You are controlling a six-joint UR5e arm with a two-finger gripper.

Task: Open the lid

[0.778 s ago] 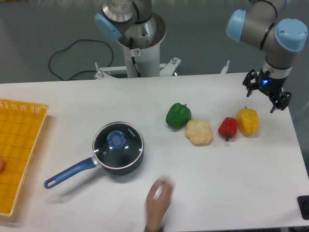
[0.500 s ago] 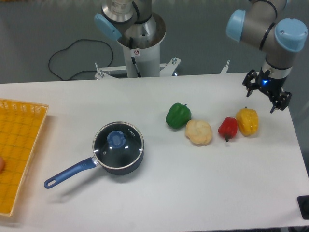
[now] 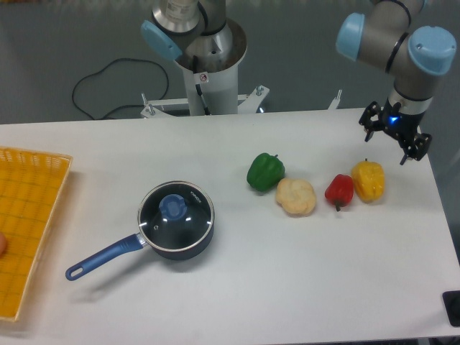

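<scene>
Claw (image 3: 394, 136) hangs spread and empty over the table's far right corner, above the yellow pepper (image 3: 368, 180). Target: lid (image 3: 176, 210), seated flat on the saucepan (image 3: 180, 244), left of table centre. From my claw it lies well apart, across to the left and toward the near edge, past the whole row of vegetables: red pepper (image 3: 339, 190), a pale one (image 3: 296, 196), green pepper (image 3: 265, 171). Lid is round, so no long axis; the blue knob (image 3: 172, 207) at its centre is the grip point, and I judge a top-down approach best. Pan handle (image 3: 105, 256) points near-left, clear of my likely path. Table (image 3: 237, 295) is plain white; orange basket (image 3: 29, 215) at left edge; grey floor and a cable (image 3: 108, 86) behind.
</scene>
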